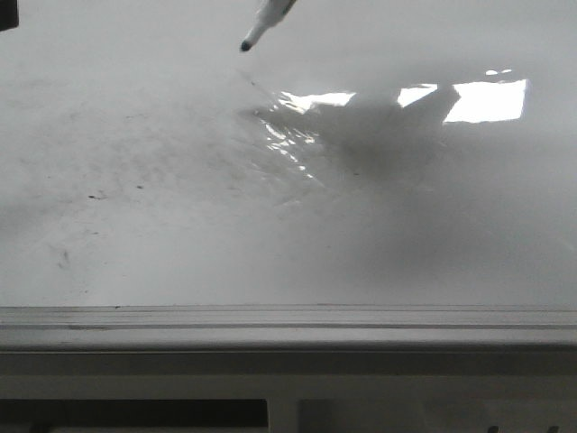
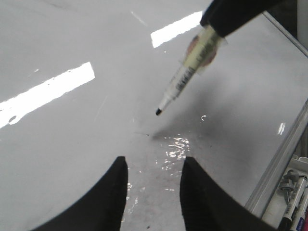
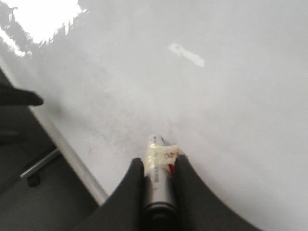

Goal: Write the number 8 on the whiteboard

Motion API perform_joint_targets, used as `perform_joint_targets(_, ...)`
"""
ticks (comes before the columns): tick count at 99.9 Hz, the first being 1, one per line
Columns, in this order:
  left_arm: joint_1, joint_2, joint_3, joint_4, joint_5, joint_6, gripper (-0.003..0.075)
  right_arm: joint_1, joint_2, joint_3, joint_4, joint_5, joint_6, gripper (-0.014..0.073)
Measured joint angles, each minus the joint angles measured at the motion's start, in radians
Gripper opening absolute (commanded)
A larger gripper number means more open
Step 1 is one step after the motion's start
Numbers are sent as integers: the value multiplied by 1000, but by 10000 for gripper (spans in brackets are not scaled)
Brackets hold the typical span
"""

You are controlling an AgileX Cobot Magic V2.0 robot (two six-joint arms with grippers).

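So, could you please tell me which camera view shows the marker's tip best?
The left wrist view: the marker shows barrel and dark tip, poised above the whiteboard. The front view catches only the tip end at its top edge. The right wrist view shows just the barrel in the right gripper.

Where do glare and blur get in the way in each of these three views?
Front view: window glare and a shiny wrinkled patch on the whiteboard, with a broad shadow beside it. Left wrist view: two bright glare bars; the marker is sharp and throws a soft shadow. Right wrist view: soft overall, blown-out corner, marker blurred.
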Motion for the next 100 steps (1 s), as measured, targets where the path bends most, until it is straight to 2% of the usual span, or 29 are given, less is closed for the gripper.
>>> perform_joint_targets(17, 0, 0, 0, -4, 3, 0, 251, -71, 53, -27, -10, -6, 0, -43)
perform_joint_targets(40, 0, 0, 0, -4, 4, 0, 251, -72, 133, -38, 33, -11, 8, -43)
perform_joint_targets(71, 0, 0, 0, -4, 5, 0, 251, -75, 56, 5, -8, 181, 38, -43)
perform_joint_targets(83, 0, 0, 0, -4, 6, 0, 251, -53, 66, 38, 44, 132, 43, -43)
perform_joint_targets(93, 0, 0, 0, -4, 6, 0, 251, -12, 93, 47, 40, 46, 46, -43)
perform_joint_targets(100, 0, 0, 0, -4, 8, 0, 251, -7, 98, 49, 10, 17, 94, -43)
